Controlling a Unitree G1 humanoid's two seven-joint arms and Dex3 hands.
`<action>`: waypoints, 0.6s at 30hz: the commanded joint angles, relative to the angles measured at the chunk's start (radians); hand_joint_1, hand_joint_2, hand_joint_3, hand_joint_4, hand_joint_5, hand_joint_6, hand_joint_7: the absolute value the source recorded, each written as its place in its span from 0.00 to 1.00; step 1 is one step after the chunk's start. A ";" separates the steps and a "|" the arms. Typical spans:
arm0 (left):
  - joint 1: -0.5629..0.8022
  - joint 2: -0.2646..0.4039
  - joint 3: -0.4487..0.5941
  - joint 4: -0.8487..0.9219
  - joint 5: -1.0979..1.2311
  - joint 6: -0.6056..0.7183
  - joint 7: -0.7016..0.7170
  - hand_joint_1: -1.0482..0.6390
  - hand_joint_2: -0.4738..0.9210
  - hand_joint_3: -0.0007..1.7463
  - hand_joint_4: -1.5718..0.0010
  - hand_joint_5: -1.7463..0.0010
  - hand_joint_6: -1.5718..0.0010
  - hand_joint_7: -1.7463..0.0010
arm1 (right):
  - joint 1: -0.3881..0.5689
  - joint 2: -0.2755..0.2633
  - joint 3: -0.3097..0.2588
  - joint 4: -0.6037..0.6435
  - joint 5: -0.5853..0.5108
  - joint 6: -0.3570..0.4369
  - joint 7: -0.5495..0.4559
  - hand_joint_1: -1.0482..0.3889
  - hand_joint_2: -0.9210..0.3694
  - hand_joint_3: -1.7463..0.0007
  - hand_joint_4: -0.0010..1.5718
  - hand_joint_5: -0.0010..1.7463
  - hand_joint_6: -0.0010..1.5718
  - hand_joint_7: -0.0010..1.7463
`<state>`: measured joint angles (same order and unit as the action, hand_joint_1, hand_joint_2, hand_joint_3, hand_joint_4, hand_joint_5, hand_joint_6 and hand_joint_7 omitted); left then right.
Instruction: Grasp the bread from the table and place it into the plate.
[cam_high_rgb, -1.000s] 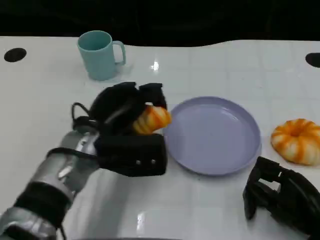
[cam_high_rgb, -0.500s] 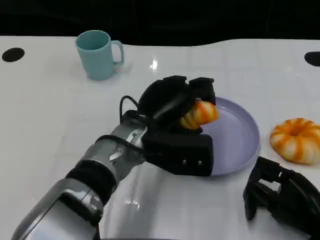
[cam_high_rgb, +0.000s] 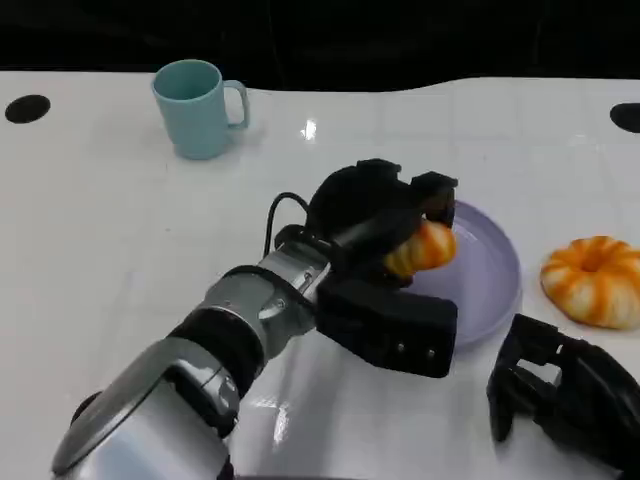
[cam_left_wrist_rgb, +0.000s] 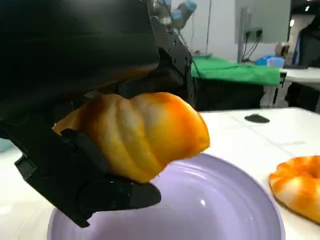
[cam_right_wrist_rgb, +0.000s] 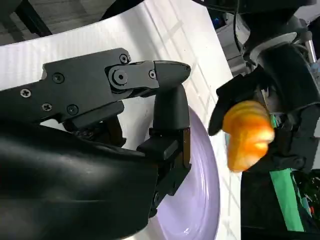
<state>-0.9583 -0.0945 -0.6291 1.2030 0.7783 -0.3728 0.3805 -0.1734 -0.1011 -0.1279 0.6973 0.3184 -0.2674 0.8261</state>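
Note:
My left hand (cam_high_rgb: 385, 250) grips an orange-and-cream ridged bread (cam_high_rgb: 420, 249) and holds it in the air over the lavender plate (cam_high_rgb: 488, 270), above its left half. From the left wrist the bread (cam_left_wrist_rgb: 140, 135) sits between black fingers just above the plate (cam_left_wrist_rgb: 220, 210). The right wrist view shows the same bread (cam_right_wrist_rgb: 247, 134) held by the left hand (cam_right_wrist_rgb: 272, 75) over the plate (cam_right_wrist_rgb: 200, 190). My right hand (cam_high_rgb: 560, 395) rests on the table near the front right, its fingers closed, nothing in them.
A second round orange-striped bread (cam_high_rgb: 595, 280) lies on the white table right of the plate, also seen from the left wrist (cam_left_wrist_rgb: 300, 185). A teal mug (cam_high_rgb: 197, 108) stands at the back left. Dark holes (cam_high_rgb: 27, 108) mark the table's far corners.
My left hand has carried the bread rightward from beside the plate's left rim to above the plate. The right hand has stayed put.

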 joint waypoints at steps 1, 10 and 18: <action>-0.043 0.009 0.006 0.003 -0.025 0.009 -0.133 0.36 0.99 0.25 0.81 0.41 0.85 0.61 | 0.012 -0.010 -0.003 0.003 0.002 0.006 0.001 0.32 0.00 0.84 0.46 1.00 0.36 0.96; -0.057 0.022 -0.007 -0.018 -0.020 0.044 -0.272 0.04 1.00 0.39 1.00 0.98 1.00 0.99 | 0.008 -0.009 -0.006 0.014 -0.001 -0.011 0.006 0.33 0.00 0.83 0.46 1.00 0.36 0.96; -0.062 0.044 -0.008 -0.050 -0.019 0.042 -0.316 0.00 1.00 0.43 1.00 1.00 1.00 1.00 | 0.002 -0.009 -0.009 0.023 0.001 -0.001 0.007 0.33 0.00 0.84 0.46 1.00 0.36 0.96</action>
<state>-0.9923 -0.0701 -0.6367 1.1737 0.7641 -0.3307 0.0821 -0.1778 -0.1009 -0.1320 0.7097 0.3166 -0.2773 0.8373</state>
